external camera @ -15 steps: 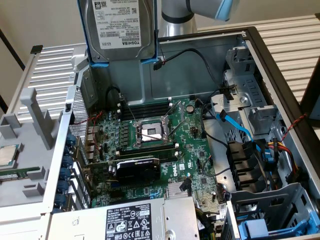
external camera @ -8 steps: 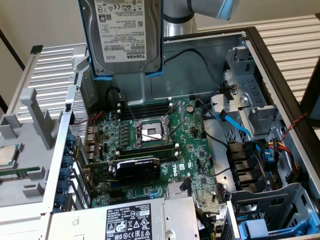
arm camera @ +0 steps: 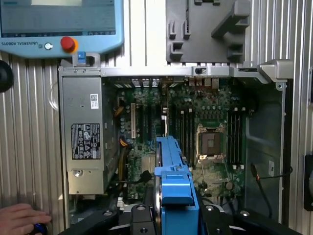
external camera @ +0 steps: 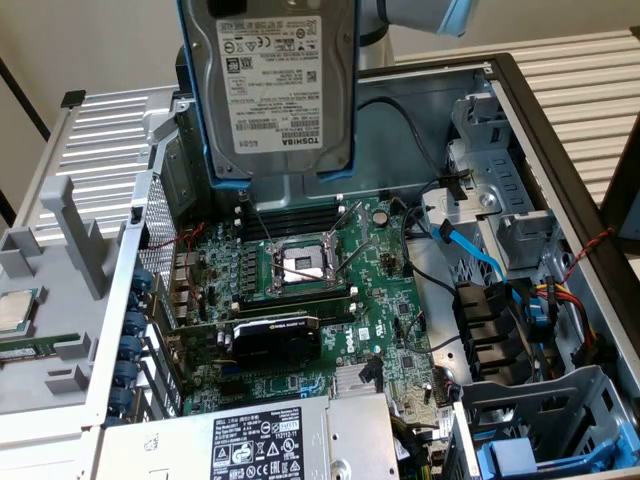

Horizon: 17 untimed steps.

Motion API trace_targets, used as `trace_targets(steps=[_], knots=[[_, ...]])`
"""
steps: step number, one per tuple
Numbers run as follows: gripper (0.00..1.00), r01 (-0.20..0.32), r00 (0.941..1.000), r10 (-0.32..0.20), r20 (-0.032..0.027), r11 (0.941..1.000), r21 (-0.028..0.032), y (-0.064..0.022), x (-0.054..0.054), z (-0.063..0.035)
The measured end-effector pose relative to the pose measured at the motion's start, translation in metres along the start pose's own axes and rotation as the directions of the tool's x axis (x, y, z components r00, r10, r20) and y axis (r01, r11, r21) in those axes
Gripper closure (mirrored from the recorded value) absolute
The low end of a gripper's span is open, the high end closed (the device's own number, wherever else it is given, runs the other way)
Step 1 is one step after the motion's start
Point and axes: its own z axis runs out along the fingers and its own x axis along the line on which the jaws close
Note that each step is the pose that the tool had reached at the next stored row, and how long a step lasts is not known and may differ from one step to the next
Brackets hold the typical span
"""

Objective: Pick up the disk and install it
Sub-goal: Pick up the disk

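Observation:
The disk [external camera: 283, 85], a silver-grey hard drive with a white label facing the camera, hangs upright above the open computer case, over the far edge of the motherboard [external camera: 300, 300]. Its blue plastic carrier [external camera: 203, 110] frames its sides. In the wrist view the carrier [arm camera: 173, 181] shows edge-on, clamped between the two black fingers [arm camera: 139, 220] of my gripper [arm camera: 173, 215], which is shut on it. Part of the arm [external camera: 420, 12] shows behind the disk's top edge.
The case lies open with an empty processor socket [external camera: 300, 265], a graphics card [external camera: 275, 335], the power-supply box [external camera: 250, 440] and drive bays [external camera: 520, 330] with cables on the exterior view's right. A grey tray [external camera: 50, 260] holds a processor chip [external camera: 15, 310]. A teach pendant [arm camera: 58, 24] and a person's hand [arm camera: 22, 218] lie beside the case.

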Motion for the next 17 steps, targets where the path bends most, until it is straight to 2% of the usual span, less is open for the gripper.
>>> trace_targets(steps=[4,6,8,10,13,17], knots=[[0.63,0.000,1.0000,0.000,0.0000,1.0000,-0.0018,-0.0177,0.001,0.0016],[0.63,0.000,1.0000,0.000,0.0000,1.0000,-0.0061,-0.0258,0.002,0.0022],[0.63,-0.001,1.0000,0.000,-0.0004,0.9999,-0.0124,-0.0318,0.006,0.0025],[0.63,-0.001,1.0000,0.001,-0.0004,0.9999,-0.0162,-0.0372,0.011,0.0028],[0.63,-0.001,1.0000,0.001,-0.0005,0.9998,-0.0194,-0.0456,0.019,0.0031],[0.63,-0.001,1.0000,0.001,-0.0006,0.9998,-0.0221,-0.0614,0.024,0.0038]])
